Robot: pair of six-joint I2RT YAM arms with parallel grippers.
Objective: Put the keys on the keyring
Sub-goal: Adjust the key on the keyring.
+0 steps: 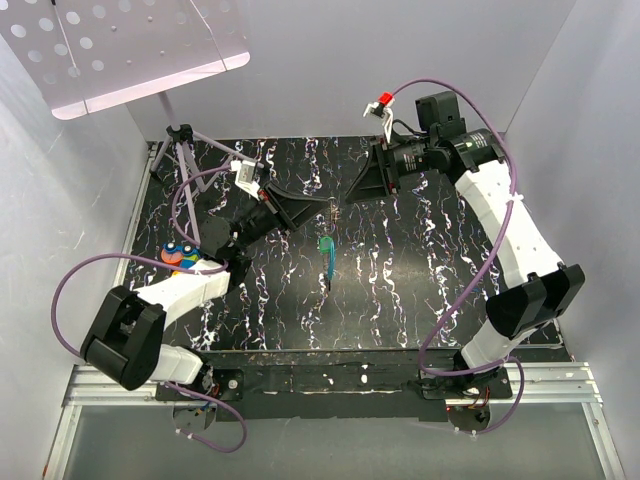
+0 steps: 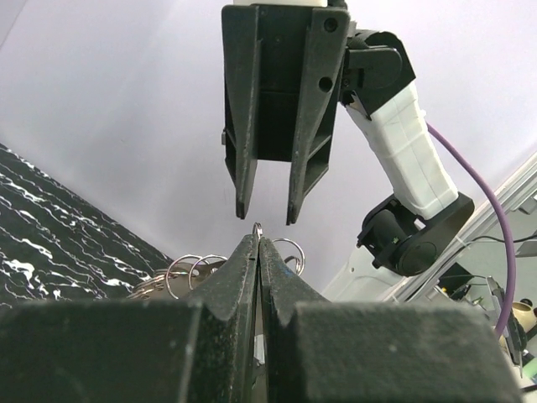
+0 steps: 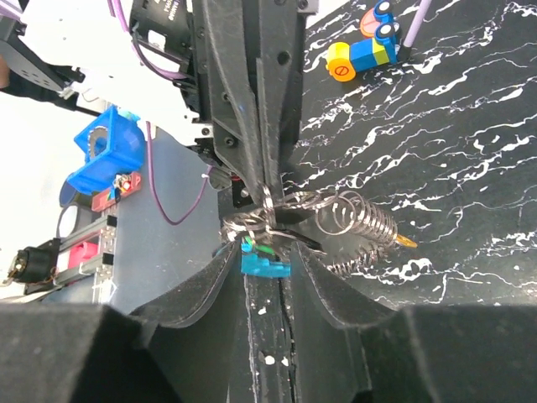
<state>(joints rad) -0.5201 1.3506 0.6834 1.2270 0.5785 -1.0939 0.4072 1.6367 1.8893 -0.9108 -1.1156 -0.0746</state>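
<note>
My left gripper (image 1: 322, 203) (image 2: 258, 239) is shut on the keyring (image 2: 258, 227), a thin silvery loop whose edge sticks out past the tips. In the right wrist view the keyring (image 3: 266, 197) sits in a bunch of metal rings. A teal-green and blue key (image 3: 264, 265) shows just below that bunch, and in the top view (image 1: 326, 258) below the meeting grippers. My right gripper (image 1: 350, 195) (image 3: 263, 248) is open, facing the left tips a little apart, jaws either side of the ring's line. The key hangs on the ring.
A coil of wire rings (image 3: 362, 220) with a small yellow tip (image 3: 405, 242) lies beside the ring bunch. More rings (image 2: 191, 270) show behind my left fingers. A colourful toy (image 1: 180, 255) (image 3: 362, 52) sits at the left of the black marbled table (image 1: 420, 260). A small tripod (image 1: 178, 145) stands back left.
</note>
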